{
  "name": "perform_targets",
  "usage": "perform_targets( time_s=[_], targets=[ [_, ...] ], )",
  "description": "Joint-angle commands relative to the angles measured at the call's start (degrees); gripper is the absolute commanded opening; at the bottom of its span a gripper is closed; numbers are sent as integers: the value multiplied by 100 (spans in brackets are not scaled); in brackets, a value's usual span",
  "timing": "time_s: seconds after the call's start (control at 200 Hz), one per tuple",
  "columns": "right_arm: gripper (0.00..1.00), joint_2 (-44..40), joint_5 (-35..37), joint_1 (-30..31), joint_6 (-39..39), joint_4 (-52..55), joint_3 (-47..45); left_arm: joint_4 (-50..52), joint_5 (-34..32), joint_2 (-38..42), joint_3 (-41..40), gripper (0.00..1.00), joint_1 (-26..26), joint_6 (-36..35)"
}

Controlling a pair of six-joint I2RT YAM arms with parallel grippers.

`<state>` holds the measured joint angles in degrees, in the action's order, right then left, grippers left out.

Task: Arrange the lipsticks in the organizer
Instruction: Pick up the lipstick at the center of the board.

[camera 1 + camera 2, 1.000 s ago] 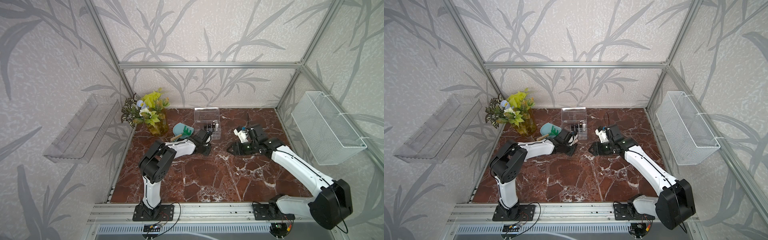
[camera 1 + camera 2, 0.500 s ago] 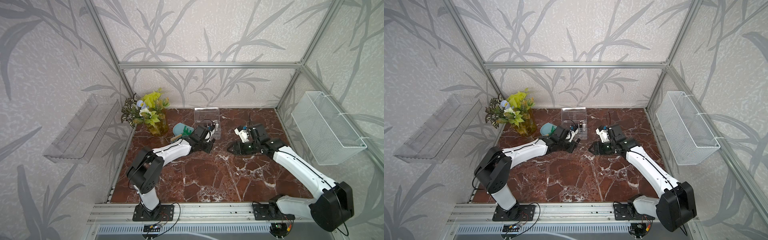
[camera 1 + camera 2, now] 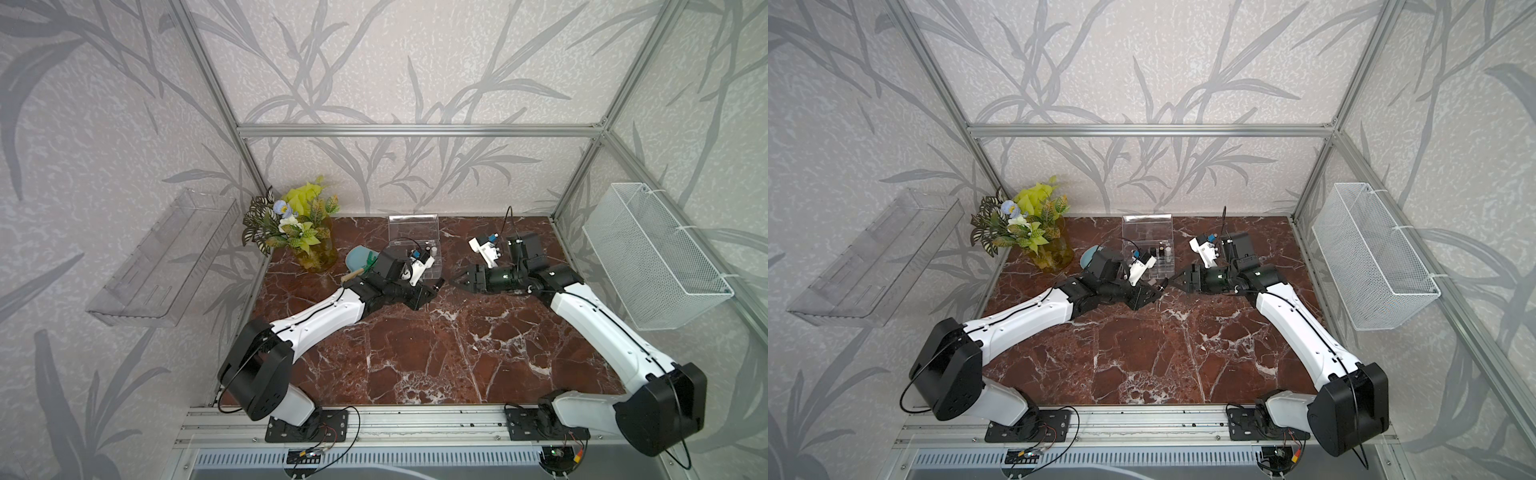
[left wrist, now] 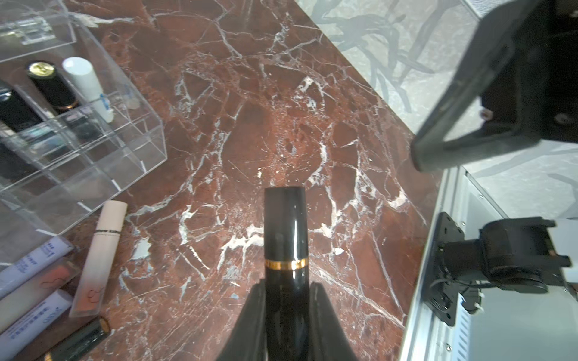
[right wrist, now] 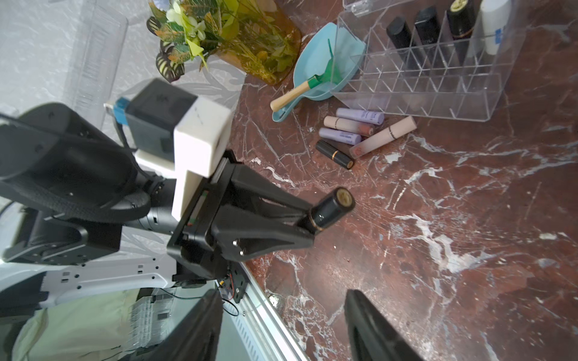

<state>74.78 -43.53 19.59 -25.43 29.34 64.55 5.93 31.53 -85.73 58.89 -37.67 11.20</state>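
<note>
The biggest thing here is the tabletop (image 3: 415, 353). It is a flat slab of shiny red-brown stone with thin white cracks all over. On one side wall hangs a long clear plastic tray (image 3: 162, 257). On the other side wall hangs a white wire mesh basket (image 3: 652, 257). In a far corner stands a bunch of leafy green and yellow plants in a round amber glass vase (image 3: 307, 232).

Near the back of the tabletop sits the organizer (image 5: 406, 103). It is a see-through hard plastic box cut into little square cells, and its lid is tipped up behind it. Three black lipsticks (image 5: 427, 25) and one smooth white lipstick (image 5: 494, 25) stand upright in its back row. Just beside the box lies a pale blue plastic scoop (image 5: 312, 56), and a green toy rake (image 5: 292, 93) with a wooden handle rests in it.

On the stone by the box's front wall lie five more tubes, close together. There are two lilac tubes (image 5: 359, 116), two pale pink tubes (image 5: 384, 135) and one short black tube with a gold ring (image 5: 334, 154).

My left pincer (image 4: 287, 300) is clamped tight on a glossy black lipstick with a thin gold band (image 4: 285, 231). It grips the lower half. The round flat top pokes out over the tabletop toward my right pincer (image 5: 283, 293). My right pincer is spread wide with nothing in it. It is near the lipstick but not touching it.
</note>
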Motion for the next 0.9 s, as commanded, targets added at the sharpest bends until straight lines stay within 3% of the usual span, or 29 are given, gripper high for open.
perform_targets(
  time_s=[0.0, 0.42, 0.895],
  targets=[
    [65, 156, -218, 0, -47, -142, 164, -333, 524, 296, -95, 14, -13, 119],
    [60, 335, -216, 9, -344, -689, 37, -584, 1101, 553, -49, 15, -14, 356],
    [45, 357, -707, 13, -322, -598, 30, -531, 815, 559, 87, 14, -10, 343]
  ],
)
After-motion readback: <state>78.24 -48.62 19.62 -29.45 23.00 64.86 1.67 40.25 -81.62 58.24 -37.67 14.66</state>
